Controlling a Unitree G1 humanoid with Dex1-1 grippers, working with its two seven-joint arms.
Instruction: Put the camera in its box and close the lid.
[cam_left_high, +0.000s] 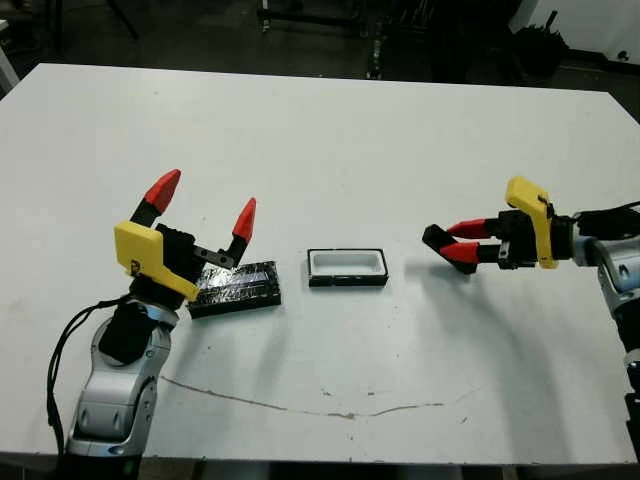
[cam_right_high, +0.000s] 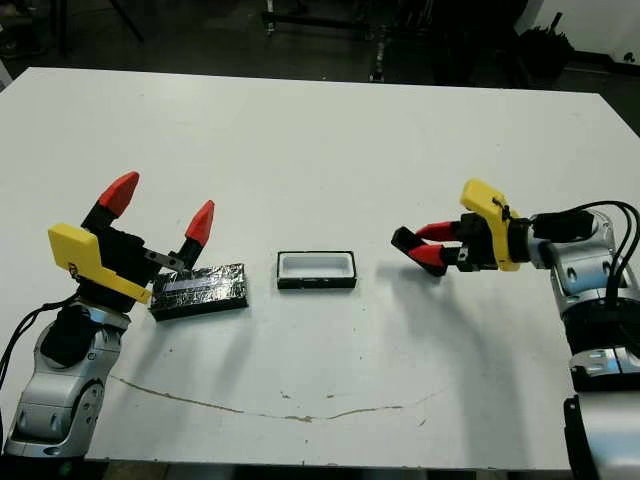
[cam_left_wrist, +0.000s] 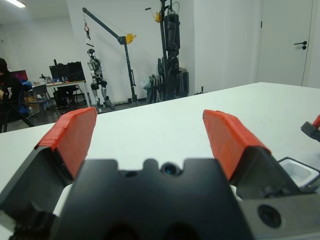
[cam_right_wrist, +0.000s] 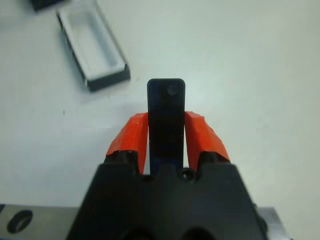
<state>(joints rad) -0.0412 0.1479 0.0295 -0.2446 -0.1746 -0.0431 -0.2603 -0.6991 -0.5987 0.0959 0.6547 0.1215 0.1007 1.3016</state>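
The right gripper (cam_right_wrist: 167, 137) is clamping the camera (cam_right_wrist: 166, 112) between its 2 red fingers, with the bar's end sticking out past the tips. It is hovering above the table (cam_left_high: 330, 140), to the right of the box (cam_left_high: 347, 267) and apart from it. The box is sitting open near the table's middle (white lining showing, nothing inside). The lid (cam_left_high: 236, 288) is lying flat just left of the box, not touching it. The left gripper (cam_left_high: 203, 205) is standing at the lid's left end, fingers spread wide and pointing up, grasping nothing.
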